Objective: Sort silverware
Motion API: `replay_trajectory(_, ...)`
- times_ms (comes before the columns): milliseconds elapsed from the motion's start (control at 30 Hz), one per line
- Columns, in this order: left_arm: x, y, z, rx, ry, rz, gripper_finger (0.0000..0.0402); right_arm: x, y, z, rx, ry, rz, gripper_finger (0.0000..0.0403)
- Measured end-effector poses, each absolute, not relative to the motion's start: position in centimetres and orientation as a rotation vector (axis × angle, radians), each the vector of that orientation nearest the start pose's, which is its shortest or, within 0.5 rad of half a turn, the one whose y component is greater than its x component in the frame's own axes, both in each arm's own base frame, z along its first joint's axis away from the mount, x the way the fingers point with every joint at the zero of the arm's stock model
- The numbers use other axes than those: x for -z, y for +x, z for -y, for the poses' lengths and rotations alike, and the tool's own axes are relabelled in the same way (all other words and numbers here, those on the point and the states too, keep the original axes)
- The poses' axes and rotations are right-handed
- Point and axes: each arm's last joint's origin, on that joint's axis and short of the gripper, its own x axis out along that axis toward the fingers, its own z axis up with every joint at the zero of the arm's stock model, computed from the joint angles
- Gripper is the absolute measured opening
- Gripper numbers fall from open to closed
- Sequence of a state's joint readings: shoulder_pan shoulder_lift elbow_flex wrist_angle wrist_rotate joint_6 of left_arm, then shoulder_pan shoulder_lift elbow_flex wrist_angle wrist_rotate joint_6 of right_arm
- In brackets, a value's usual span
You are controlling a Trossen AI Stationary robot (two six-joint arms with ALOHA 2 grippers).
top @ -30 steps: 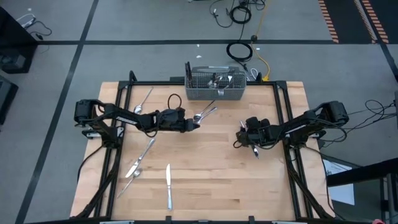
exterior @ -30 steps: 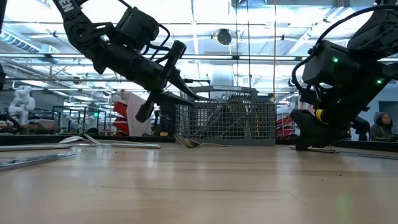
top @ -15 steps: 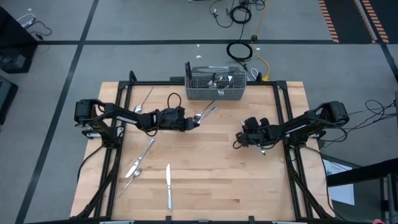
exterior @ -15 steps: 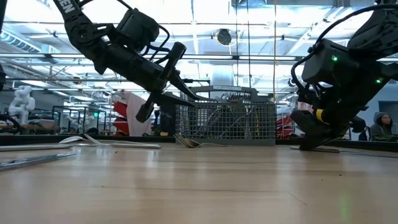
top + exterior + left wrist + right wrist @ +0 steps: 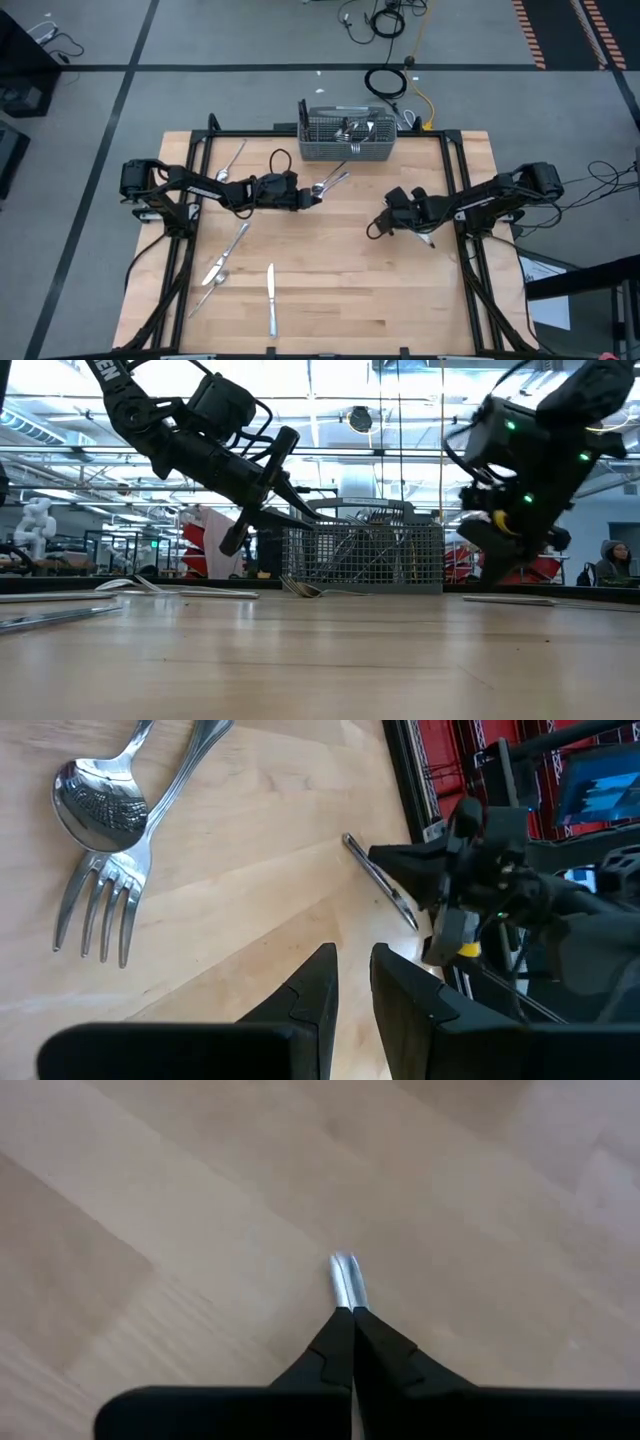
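Over on the left of the wooden surface [image 5: 330, 290], loose silverware lies scattered: a spoon [image 5: 232, 161] up near the back corner, a fork [image 5: 226, 253] and another piece below the left arm, and a table knife [image 5: 270, 298] pointing toward the front edge. The left end effector [image 5: 316, 199] hovers mid-surface, fingers [image 5: 310, 992] narrowly parted and holding nothing, just short of a fork and spoon pair [image 5: 105, 830] lying side by side. Behind them sits the wire-mesh basket [image 5: 346, 138], already carrying several pieces. Moving right, the right end effector [image 5: 374, 230] is lifted clear of the wood, fingers [image 5: 345, 1345] pressed together on a slim silver piece [image 5: 347, 1283], its tip poking out past the fingertips.
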State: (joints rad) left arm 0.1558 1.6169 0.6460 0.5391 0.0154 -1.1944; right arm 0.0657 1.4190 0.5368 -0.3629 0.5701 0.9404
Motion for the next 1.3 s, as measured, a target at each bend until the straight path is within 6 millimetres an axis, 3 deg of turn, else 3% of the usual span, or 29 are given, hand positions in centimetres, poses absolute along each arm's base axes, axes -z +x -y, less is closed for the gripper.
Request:
replay_trajectory(200,-16.0,30.5,-4.8,-0.367,-1.194,-0.278,0.007,-13.8,22.2,0.2,0.929,0.387,-0.836,0.0004)
replay_trajectory(333,-17.3,30.9,-4.9,-0.253,-1.075,-0.184,0.007,-15.3,21.8,-0.1,0.993,0.369,-0.889,0.0003)
replay_trajectory(467,-19.0,31.9,-5.7,-0.171,-1.031,-0.138,0.007,-18.3,19.9,-0.8,1.029,0.412,-0.983,0.0002)
replay_trajectory(633,-21.0,32.8,-6.9,-0.126,-1.011,-0.098,0.007,-19.3,17.1,-1.7,1.047,0.552,-1.025,0.0001)
replay_trajectory(800,-22.2,33.3,-7.3,-0.031,-0.982,-0.102,0.007,-17.9,16.9,-1.4,1.101,0.536,-0.963,0.0001)
replay_trajectory(1100,-22.2,33.2,-7.0,0.119,-0.99,-0.184,0.007,-13.8,18.5,-1.4,1.12,0.531,-0.999,0.0)
replay_trajectory(1300,-22.2,33.2,-6.9,0.155,-0.987,-0.201,0.007,-11.1,20.4,-1.7,1.027,0.493,-1.064,0.0)
